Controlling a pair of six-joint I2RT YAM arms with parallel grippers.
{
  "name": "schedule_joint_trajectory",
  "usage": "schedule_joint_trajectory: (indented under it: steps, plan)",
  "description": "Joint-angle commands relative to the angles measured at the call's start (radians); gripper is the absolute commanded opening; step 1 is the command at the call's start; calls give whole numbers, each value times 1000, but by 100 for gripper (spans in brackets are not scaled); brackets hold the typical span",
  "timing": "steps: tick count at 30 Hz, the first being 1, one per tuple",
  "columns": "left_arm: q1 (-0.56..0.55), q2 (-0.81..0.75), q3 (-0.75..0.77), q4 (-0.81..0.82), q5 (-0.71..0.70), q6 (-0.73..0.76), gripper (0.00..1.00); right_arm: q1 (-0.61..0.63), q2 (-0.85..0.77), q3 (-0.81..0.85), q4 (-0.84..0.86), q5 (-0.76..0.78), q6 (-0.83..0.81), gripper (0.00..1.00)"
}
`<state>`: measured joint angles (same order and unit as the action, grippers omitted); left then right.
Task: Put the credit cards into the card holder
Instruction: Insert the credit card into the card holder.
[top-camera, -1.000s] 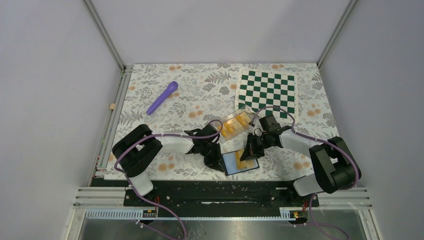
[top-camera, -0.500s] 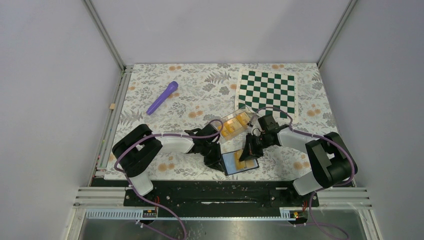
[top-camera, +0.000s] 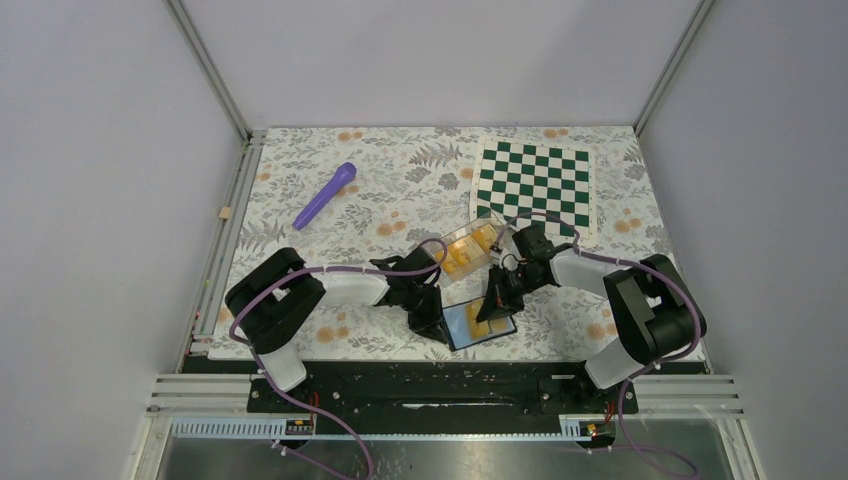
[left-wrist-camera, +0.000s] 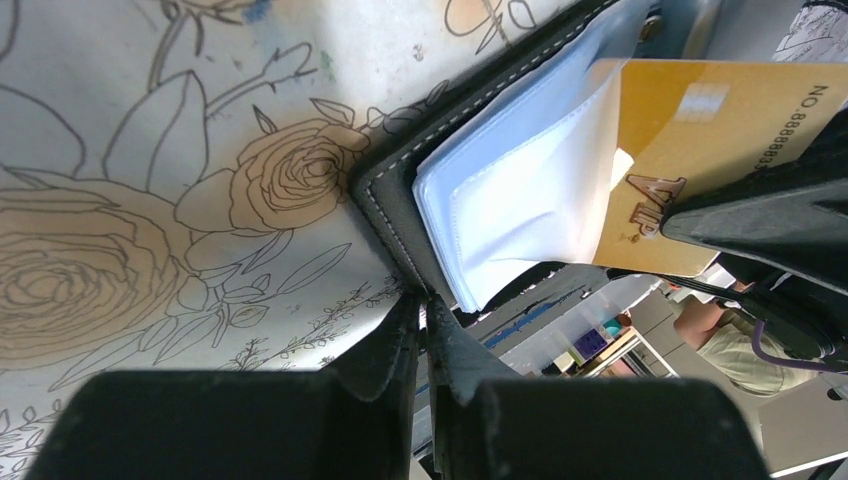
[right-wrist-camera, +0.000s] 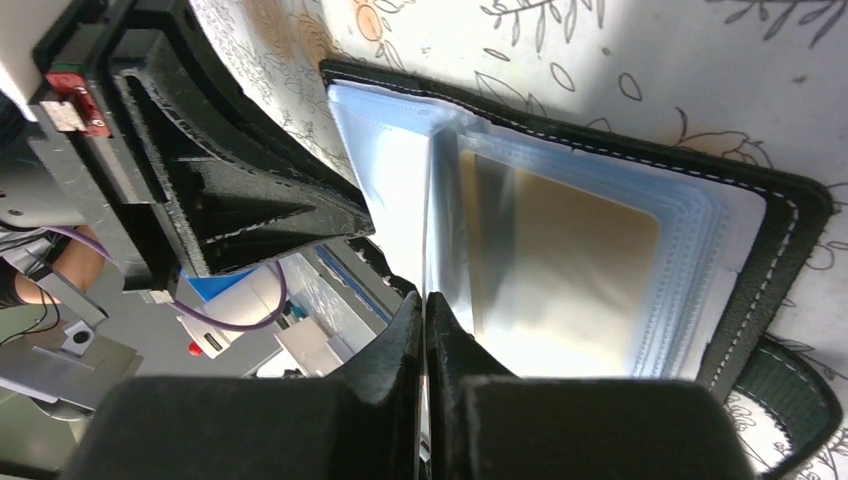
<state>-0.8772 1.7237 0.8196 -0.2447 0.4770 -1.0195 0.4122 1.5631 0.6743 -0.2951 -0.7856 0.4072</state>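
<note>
I'm seeing L hand (left-wrist-camera: 425, 310) clamping shut on card holder (left-wrist-camera: 395, 215), 9 o'clock edge; R hand (right-wrist-camera: 425, 300) pinching credit card (left-wrist-camera: 700, 120) tight, part in sleeve.

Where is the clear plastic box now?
In the top view, the clear box lies mid-table, just beyond the open card holder and beside the near left corner of the chequered mat.

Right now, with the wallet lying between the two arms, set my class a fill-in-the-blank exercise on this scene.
The card holder lies ___ on the table.
The credit card at its sleeve is printed with the letters ___.
The chequered mat is white and ___.
In the top view, the purple tool lies to the ___ of that mat.
Missing words: open; VIP; green; left.
</note>
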Motion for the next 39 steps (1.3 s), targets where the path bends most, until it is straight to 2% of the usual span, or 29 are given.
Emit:
schedule_joint_trajectory:
  steps: [1,8,15,25,32,39]
  plan:
    - [0,41,5,-65,-132,40,8,2,22,32,-83,1,-33,8]
    - [0,42,12,-73,-137,44,8,2,-8,52,-138,130,-59,30]
    - [0,45,21,-85,-142,51,8,11,3,60,-142,156,-84,48]
    - [-1,50,24,-88,-142,55,8,34,-18,62,-116,230,-83,50]
    - [-3,53,37,-109,-154,61,7,34,-36,61,-99,304,-79,56]
    - [-3,58,55,-130,-169,70,7,34,-53,41,-56,343,-60,54]
